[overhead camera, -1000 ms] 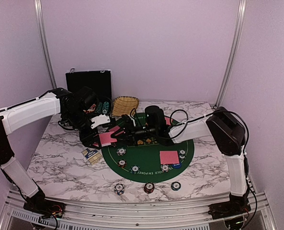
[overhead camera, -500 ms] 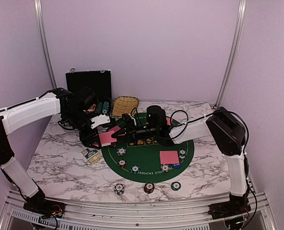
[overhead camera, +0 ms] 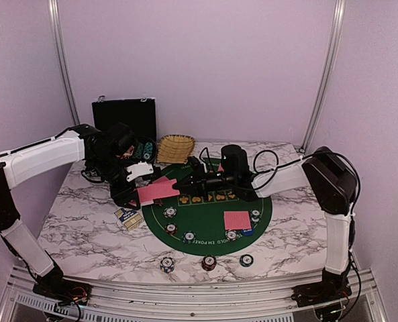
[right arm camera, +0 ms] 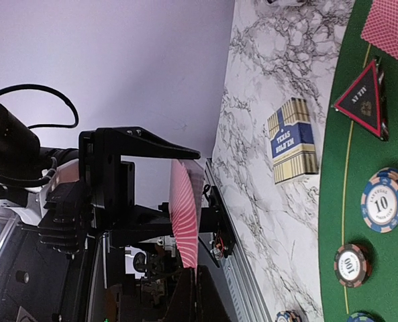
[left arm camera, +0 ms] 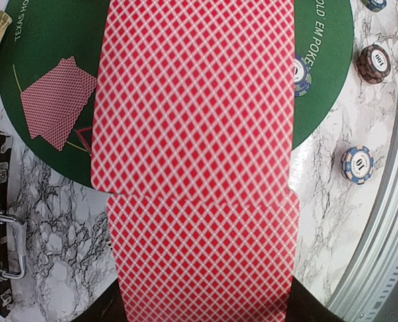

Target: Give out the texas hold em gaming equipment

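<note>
My left gripper [overhead camera: 133,196] grips a deck of pink-red-backed cards [overhead camera: 145,195], held above the mat's left edge. The deck [left arm camera: 202,261] fills the left wrist view, and its top card [left arm camera: 192,94] is slid forward off it. My right gripper [overhead camera: 184,184] is shut on the far end of that card [overhead camera: 166,188]. In the right wrist view the card [right arm camera: 184,218] shows edge-on between my closed fingers. Striped chips [overhead camera: 169,212] and two dealt cards [overhead camera: 237,220] lie on the green mat [overhead camera: 205,208]. A black-red triangle marker [right arm camera: 363,100] lies on the mat.
A blue card box [overhead camera: 128,216] lies left of the mat. Three chips [overhead camera: 209,262] sit near the front edge. A straw basket [overhead camera: 176,147] and a black case [overhead camera: 125,117] stand at the back. More cards [left arm camera: 54,111] lie at the mat's far side.
My right gripper has moved right, drawing the top card partly off the deck. My left gripper has stayed in place with the deck.
</note>
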You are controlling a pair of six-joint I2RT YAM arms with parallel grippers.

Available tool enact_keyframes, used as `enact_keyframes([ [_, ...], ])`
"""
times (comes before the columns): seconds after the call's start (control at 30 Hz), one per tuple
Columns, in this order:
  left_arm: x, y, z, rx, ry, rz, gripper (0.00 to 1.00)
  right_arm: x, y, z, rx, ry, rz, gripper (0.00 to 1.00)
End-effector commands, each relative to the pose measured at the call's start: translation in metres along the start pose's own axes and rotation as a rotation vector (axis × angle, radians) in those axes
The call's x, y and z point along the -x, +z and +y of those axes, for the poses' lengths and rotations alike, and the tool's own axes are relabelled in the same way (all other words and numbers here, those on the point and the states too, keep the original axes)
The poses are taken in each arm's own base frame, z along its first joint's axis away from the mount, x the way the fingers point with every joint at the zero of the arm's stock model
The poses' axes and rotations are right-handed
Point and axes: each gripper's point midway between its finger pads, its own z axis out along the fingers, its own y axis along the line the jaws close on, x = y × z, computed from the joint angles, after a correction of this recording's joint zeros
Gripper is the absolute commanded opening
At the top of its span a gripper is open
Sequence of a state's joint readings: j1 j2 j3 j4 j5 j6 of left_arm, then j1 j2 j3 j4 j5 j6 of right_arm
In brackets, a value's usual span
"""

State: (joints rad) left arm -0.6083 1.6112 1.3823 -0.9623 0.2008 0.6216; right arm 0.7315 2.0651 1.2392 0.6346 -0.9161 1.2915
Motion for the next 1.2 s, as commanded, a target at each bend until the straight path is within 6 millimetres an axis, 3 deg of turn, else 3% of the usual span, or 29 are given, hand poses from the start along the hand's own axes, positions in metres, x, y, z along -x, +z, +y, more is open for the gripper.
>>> enact_keyframes([
  [0.0, -0.007, -0.002, -0.001, 0.004, 0.006, 0.010, 0.00, 0.001, -0.018, 0.010, -0.010, -0.038, -0.003, 0.00],
  [0.3, -0.018, 0.000, 0.002, 0.013, -0.016, 0.031, 0.00, 0.023, -0.054, 0.001, -0.121, -0.094, -0.047, 0.00],
  [0.37, -0.020, 0.000, 0.002, 0.012, -0.021, 0.033, 0.00, 0.027, -0.057, -0.012, -0.230, -0.111, -0.034, 0.00],
  [0.5, -0.023, -0.001, 0.002, 0.017, -0.029, 0.032, 0.00, 0.056, -0.074, -0.035, -0.563, -0.289, -0.042, 0.00],
  [0.7, -0.031, -0.001, 0.009, 0.048, -0.061, 0.051, 0.00, 0.092, -0.097, -0.031, -0.900, -0.554, -0.111, 0.00],
  [0.87, -0.030, -0.002, 0.009, 0.040, -0.077, 0.036, 0.00, 0.107, -0.098, -0.022, -1.170, -0.812, -0.146, 0.00],
  [1.17, -0.032, -0.008, 0.007, 0.051, -0.078, 0.023, 0.00, 0.096, -0.075, -0.010, -1.443, -1.283, -0.126, 0.00],
])
